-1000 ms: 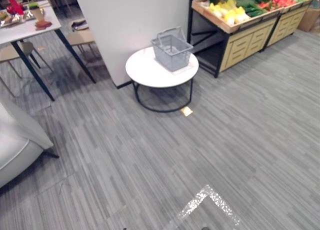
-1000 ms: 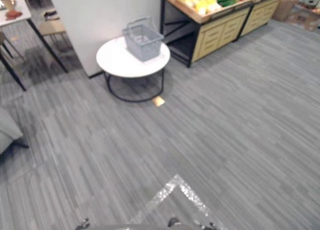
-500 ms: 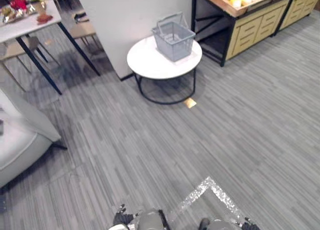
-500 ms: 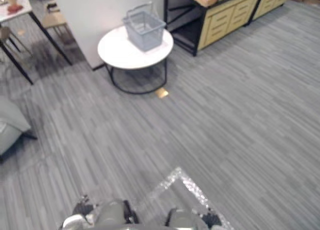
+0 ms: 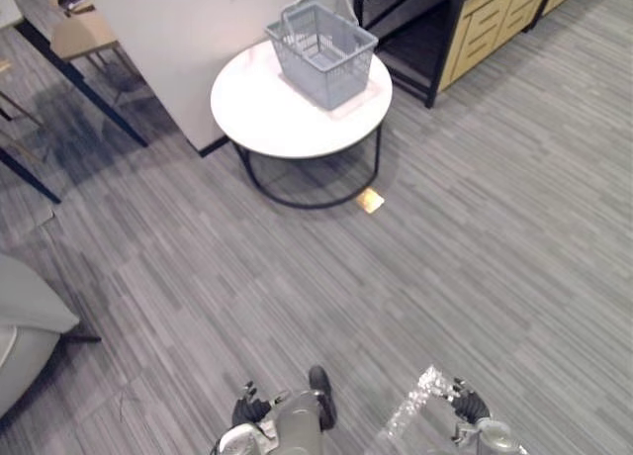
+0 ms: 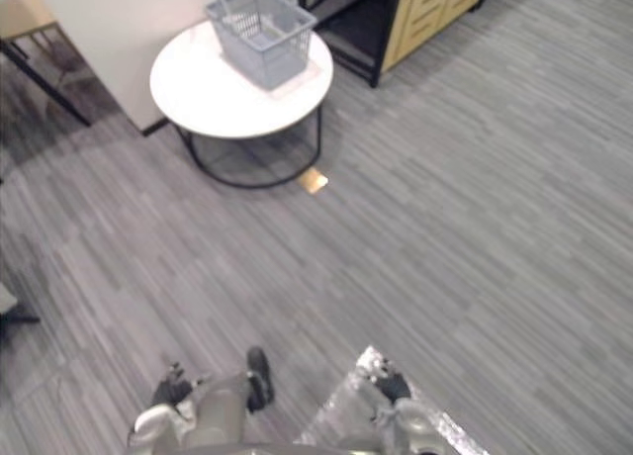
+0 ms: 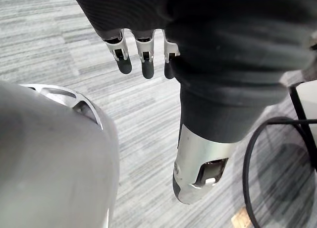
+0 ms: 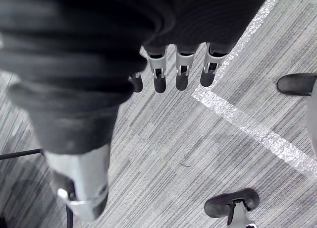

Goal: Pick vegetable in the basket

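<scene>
Grey mesh basket (image 5: 321, 45) sits in the upper middle of the frame with its handles up and looks empty. It's on the side of the round white tabletop (image 5: 282, 119) nearest the wooden drawer stand (image 5: 482, 25) at upper right, probably so it's easy to load. Left hand (image 5: 247, 408) and right hand (image 5: 467, 406) hang at the bottom edge, fingers relaxed and holding nothing, which makes sense as the basket is well apart across the grey floor (image 5: 445, 257).
</scene>
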### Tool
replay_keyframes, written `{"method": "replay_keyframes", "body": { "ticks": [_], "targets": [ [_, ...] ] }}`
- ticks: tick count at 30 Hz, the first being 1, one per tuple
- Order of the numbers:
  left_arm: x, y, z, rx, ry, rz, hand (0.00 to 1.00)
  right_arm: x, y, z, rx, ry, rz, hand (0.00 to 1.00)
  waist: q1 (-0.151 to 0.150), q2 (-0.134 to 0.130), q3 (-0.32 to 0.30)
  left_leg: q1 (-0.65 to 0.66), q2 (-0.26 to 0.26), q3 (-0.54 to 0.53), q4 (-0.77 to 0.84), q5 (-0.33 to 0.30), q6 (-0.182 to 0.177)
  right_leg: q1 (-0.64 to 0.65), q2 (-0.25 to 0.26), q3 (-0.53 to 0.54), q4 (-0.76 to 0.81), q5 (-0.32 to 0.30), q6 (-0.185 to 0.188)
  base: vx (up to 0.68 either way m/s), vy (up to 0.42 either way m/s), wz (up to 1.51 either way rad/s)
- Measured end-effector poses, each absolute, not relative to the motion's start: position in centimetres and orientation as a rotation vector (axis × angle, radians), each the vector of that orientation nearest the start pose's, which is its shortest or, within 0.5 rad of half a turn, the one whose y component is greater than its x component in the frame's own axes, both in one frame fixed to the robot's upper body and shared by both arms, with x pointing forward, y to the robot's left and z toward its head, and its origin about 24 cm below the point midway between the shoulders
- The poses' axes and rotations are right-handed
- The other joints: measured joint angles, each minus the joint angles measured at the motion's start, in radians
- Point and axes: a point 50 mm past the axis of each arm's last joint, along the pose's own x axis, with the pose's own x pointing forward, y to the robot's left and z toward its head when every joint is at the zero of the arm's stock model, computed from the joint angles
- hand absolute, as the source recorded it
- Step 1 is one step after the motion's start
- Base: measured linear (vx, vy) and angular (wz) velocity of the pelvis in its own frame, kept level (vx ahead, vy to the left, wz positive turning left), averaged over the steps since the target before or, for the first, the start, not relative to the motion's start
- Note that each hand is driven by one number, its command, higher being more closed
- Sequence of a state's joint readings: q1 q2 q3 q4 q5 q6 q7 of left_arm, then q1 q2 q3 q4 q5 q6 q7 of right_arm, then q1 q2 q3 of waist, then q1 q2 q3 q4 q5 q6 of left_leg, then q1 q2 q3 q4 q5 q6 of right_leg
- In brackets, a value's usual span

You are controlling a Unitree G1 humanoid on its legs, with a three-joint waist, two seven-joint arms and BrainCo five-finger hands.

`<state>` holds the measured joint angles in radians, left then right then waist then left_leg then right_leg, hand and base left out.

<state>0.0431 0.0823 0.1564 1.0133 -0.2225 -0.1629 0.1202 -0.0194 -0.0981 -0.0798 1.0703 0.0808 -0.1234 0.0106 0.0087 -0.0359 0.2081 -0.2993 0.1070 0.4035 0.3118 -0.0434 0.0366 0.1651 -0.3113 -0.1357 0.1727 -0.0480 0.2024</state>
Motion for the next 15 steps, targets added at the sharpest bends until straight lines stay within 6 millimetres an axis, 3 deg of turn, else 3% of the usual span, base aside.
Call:
{"method": "replay_keyframes", "body": {
  "ticks": [3,4,5,6,8,10,11,13,15],
  "targets": [
    [12.0,21.1,-14.8,-0.082,0.912,0.403,0.0,12.2,-20.4,-15.2,0.035,0.971,-0.202,0.0,-0.006,0.002,-0.011,0.113,-0.03,0.021,-0.056,-0.054,0.001,-0.124,-0.053,0.005,0.316,0.146,-0.035,0.43,0.325,-0.18],
    [12.0,20.9,-14.9,-0.061,0.919,0.378,0.0,11.4,-20.8,-15.4,0.051,0.985,-0.237,0.0,-0.01,0.001,-0.013,0.16,-0.04,0.027,-0.08,-0.087,0.011,-0.192,-0.081,0.008,0.479,0.228,-0.039,0.37,0.258,0.06],
    [12.3,21.0,-14.8,-0.043,0.918,0.361,0.0,11.4,-21.1,-15.4,0.049,0.981,-0.25,0.0,-0.026,-0.007,-0.012,0.195,-0.054,0.02,-0.097,-0.097,0.018,-0.275,-0.096,0.005,0.661,0.204,-0.058,0.36,0.212,0.14],
    [12.5,21.2,-14.7,-0.028,0.912,0.352,0.0,11.4,-21.2,-15.3,0.05,0.98,-0.256,0.0,-0.032,-0.011,-0.009,0.22,-0.058,0.017,-0.113,-0.097,0.018,-0.307,-0.093,0.002,0.739,0.179,-0.071,0.34,0.119,0.16],
    [13.2,21.0,-14.5,-0.014,0.898,0.335,0.0,10.3,-22.2,-15.5,0.055,1.004,-0.306,0.0,-0.04,0.013,0.006,0.365,-0.057,0.0,-0.2,-0.117,0.002,-0.373,-0.068,-0.1,0.886,0.052,-0.115,0.32,0.058,-0.07],
    [13.9,20.8,-14.2,-0.015,0.879,0.334,0.0,8.9,-22.4,-15.8,0.05,1.044,-0.322,0.0,-0.046,0.022,0.012,0.446,-0.056,-0.007,-0.24,-0.139,-0.012,-0.406,-0.059,-0.197,0.868,-0.062,-0.142,0.29,-0.037,0.02],
    [14.6,20.8,-13.9,-0.015,0.856,0.336,0.0,8.7,-22.4,-15.9,0.06,1.045,-0.328,0.0,-0.065,0.024,0.013,0.464,-0.051,-0.011,-0.237,-0.159,-0.024,-0.446,-0.051,-0.261,0.789,-0.104,-0.152,0.26,-0.121,0.1],
    [15.8,20.7,-13.4,-0.016,0.823,0.333,0.0,9.1,-22.4,-15.8,0.065,1.034,-0.332,0.0,-0.087,0.03,0.016,0.472,-0.038,-0.03,-0.23,-0.186,-0.041,-0.497,-0.026,-0.312,0.589,-0.106,-0.157,0.23,-0.213,0.27],
    [17.0,20.3,-13.0,-0.024,0.794,0.322,0.0,8.7,-22.5,-15.9,0.075,1.047,-0.35,0.0,-0.089,0.038,0.024,0.497,-0.017,-0.051,-0.231,-0.204,-0.081,-0.491,0.019,-0.295,0.283,-0.061,-0.122,0.28,-0.285,0.35]
  ]
}}
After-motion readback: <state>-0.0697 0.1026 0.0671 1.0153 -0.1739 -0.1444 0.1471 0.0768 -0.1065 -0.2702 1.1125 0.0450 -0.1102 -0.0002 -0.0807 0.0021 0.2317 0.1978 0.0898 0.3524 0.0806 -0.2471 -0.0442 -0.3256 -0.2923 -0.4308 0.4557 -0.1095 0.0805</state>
